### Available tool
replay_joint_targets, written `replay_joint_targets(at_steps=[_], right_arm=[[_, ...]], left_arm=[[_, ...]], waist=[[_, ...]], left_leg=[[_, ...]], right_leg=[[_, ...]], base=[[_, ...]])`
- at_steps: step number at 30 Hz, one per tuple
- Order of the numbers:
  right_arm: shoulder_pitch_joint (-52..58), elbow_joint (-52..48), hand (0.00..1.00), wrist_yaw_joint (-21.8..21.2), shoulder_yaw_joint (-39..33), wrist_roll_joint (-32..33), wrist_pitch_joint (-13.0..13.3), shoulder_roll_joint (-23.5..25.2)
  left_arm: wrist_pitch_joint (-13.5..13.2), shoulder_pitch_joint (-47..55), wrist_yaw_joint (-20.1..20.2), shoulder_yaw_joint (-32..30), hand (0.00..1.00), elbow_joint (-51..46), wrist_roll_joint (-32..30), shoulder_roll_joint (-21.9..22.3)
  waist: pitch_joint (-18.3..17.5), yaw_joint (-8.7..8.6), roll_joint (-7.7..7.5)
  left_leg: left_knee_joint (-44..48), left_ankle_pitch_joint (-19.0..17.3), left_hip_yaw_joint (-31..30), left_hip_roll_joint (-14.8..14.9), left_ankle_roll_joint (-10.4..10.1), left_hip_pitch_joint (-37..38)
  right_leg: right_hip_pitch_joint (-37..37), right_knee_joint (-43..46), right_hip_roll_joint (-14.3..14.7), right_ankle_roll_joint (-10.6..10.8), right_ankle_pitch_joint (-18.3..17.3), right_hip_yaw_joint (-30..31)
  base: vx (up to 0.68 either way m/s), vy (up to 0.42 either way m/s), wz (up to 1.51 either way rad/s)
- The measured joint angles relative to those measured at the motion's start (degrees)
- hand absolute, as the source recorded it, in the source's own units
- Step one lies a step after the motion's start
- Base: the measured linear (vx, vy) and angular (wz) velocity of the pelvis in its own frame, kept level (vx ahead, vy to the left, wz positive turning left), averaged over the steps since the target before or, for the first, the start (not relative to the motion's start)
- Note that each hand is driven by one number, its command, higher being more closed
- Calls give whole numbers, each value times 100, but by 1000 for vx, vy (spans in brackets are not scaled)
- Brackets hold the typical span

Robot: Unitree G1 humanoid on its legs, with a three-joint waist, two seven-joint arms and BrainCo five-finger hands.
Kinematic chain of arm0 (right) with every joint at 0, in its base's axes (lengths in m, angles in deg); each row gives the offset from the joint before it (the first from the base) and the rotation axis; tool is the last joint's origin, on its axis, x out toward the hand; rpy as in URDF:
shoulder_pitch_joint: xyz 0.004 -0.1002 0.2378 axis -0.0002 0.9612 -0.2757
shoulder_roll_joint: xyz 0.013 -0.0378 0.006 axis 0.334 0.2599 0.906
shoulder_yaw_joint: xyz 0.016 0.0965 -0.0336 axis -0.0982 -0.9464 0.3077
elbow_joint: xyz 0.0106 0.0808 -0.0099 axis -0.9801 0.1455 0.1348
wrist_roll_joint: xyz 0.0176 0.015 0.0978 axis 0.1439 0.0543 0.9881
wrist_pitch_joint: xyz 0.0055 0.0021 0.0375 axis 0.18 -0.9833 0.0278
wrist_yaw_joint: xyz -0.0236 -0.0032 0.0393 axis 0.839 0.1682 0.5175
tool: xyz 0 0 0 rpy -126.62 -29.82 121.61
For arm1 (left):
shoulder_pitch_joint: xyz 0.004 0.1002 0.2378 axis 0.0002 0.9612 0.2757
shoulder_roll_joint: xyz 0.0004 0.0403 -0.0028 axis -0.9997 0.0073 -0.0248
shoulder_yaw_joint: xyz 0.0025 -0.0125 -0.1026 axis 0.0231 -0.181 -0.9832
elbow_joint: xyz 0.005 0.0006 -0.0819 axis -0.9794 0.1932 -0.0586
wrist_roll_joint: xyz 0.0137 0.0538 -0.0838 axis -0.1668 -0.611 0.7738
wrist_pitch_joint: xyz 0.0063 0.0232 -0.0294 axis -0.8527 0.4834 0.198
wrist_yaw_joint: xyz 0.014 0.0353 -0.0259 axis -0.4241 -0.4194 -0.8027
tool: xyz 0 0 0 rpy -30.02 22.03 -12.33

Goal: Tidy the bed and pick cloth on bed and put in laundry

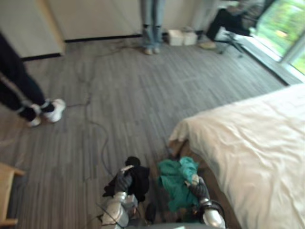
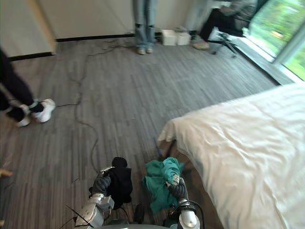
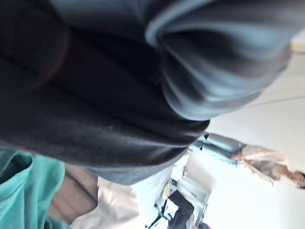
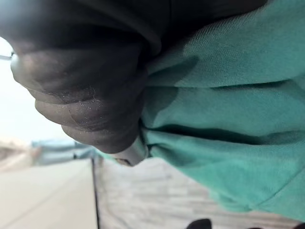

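Black cloth (image 1: 139,180) is bunched in my left hand (image 1: 124,183), whose fingers are curled into it, at the lower centre of the left eye view. Just to its right, teal cloth (image 1: 177,183) hangs from my right hand (image 1: 199,189), clenched on its folds the same way. Both pieces are off the bed (image 1: 257,143) and clear of the floor (image 1: 124,95).

I judge the picking-up done and the carry to the laundry in hand. Next I have to keep both grips firm, turn until I find the laundry bin, and bring the cloths over it before letting go; the loose folds could slip or trail.

At the right of the frame, the bed's white cover lies fairly smooth, with soft creases near its corner. Grey wood-look planks run across the rest of the room. One person (image 1: 152,26) stands at the upper centre, another's legs and white shoes (image 1: 50,110) show at the left edge, and a third sits on a chair (image 1: 228,21) at the upper right beside a bright window (image 1: 286,24). White boxes (image 1: 182,37) sit against the far wall.
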Motion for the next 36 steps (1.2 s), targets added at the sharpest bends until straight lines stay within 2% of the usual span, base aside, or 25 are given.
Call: replay_joint_targets(at_steps=[1, 3, 5, 10, 11, 17, 21, 23, 24, 25, 26, 27, 29, 31, 32, 33, 35, 36], right_arm=[[75, 16, 100, -4, 2, 21, -40, 37], [116, 4, 100, -6, -14, 47, -63, -7], [58, 20, 100, -26, -8, 57, -93, -90], [85, 19, 100, -70, -10, 56, -151, -83], [269, 236, 100, -142, 162, 37, -156, -261], [294, 238, 100, -154, 107, 37, -157, -269], [390, 299, 100, -259, 41, 38, -181, -270], [481, 346, 100, -294, -49, 41, -240, -269], [490, 346, 100, -306, -135, 47, -281, -264], [571, 346, 100, -348, -212, 58, -323, -305], [574, 343, 100, -383, -241, 60, -337, -328], [581, 338, 100, -405, -247, 74, -383, -390], [661, 328, 100, -404, -253, 170, -424, -462], [696, 302, 100, -400, -284, 169, -447, -499], [655, 223, 100, -402, -373, 168, -490, -494], [607, 211, 100, -402, -381, 168, -490, -502], [424, 204, 100, -402, -412, 168, -489, -554], [324, 213, 100, -405, -405, 167, -490, -589]], left_arm=[[2, -60, 19, 114, 100, 85, -3, -101], [75, -77, 34, 271, 100, 207, -6, -67], [84, 56, 146, 374, 100, 205, -19, -31], [158, 57, 262, 528, 100, 205, -128, -21], [172, 204, 257, 657, 100, 204, -191, -58], [175, 199, 257, 655, 100, 214, -191, -61], [237, 2, 257, 650, 100, 613, -191, -61], [338, -163, 258, 635, 100, 931, -191, -60], [381, -286, 257, 620, 100, 1107, -191, -65], [439, -477, 253, 540, 100, 1340, -192, -33], [453, -545, 251, 476, 100, 1426, -193, 1], [496, -608, 241, 345, 100, 1543, -192, 71], [576, -634, 150, 130, 100, 1643, -191, 90], [575, -644, 100, 41, 100, 1640, -190, 65], [575, -633, 57, -52, 100, 1624, -193, 118], [575, -620, 28, -100, 100, 1595, -193, 149], [577, -599, -6, -161, 100, 1486, -280, 219], [573, -552, -14, -234, 100, 1353, -356, 288]], waist=[[-19, 44, -225], [-50, 90, -85], [-82, 152, 64], [-100, 115, 73], [-414, 105, 179], [-412, 106, 175], [-403, 86, 182], [-401, 86, 172], [-374, 57, 147], [-229, 62, 193], [-157, 71, 191], [-32, 82, 316], [51, 62, 302], [52, 84, 331], [35, 112, 271], [43, 129, 255], [111, 213, 293], [173, 250, 340]], left_leg=[[-93, 16, 106, -103, -3, 104], [-187, 101, 292, 53, -116, 175], [-228, 150, 267, 171, -126, 137], [-227, 151, 206, 234, -132, 157], [-279, 109, 513, 262, -162, 104], [-278, 83, 607, 281, -200, 135], [-280, 21, 685, 313, -257, 258], [-259, -193, 1013, 404, -326, 339], [-34, -393, 1345, 478, -441, 275], [584, -702, 1613, 603, -544, 137], [886, -839, 1695, 675, -594, 63], [1401, -1125, 1746, 808, -706, -94], [2025, -1579, 2078, 1123, -906, -156], [2238, -1513, 2206, 1259, -1046, -216], [2544, -1370, 2294, 1297, -1221, -398], [2656, -1451, 2404, 1290, -1261, -517], [2352, -1463, 2672, 1191, -1153, -727], [1865, -1358, 2819, 1045, -1010, -762]], right_leg=[[108, -321, -191, -57, 499, -64], [248, -531, -154, -85, 534, -304], [423, -902, -21, -165, 714, -384], [743, -1407, 63, -189, 916, -541], [878, -1807, 106, -132, 1130, -434], [888, -1808, 111, -134, 1132, -404], [1031, -1811, 113, -153, 1123, -385], [1121, -1799, 115, -179, 1093, -383], [1165, -1775, 115, -193, 1056, -427], [1256, -1695, 142, -248, 934, -439], [1310, -1632, 172, -261, 876, -437], [1374, -1506, 243, -313, 774, -441], [1576, -1426, 304, -458, 549, -548], [1656, -1422, 345, -515, 409, -646], [1705, -1455, 291, -556, 369, -681], [1714, -1490, 249, -558, 367, -699], [1738, -1565, 113, -491, 304, -743], [1844, -1627, 14, -424, 229, -788]], base=[[72, -159, 114], [117, -156, 71], [122, -111, 8], [74, -59, 9], [23, -11, 5], [0, -1, -5], [-16, -32, -10], [-15, -59, 0], [-6, -99, 19], [11, -91, 14], [-12, -91, 2], [-21, -76, 0], [49, -118, 20], [135, -117, 38], [173, -109, 34], [202, -70, 25], [175, -16, 11], [254, 41, 9]])
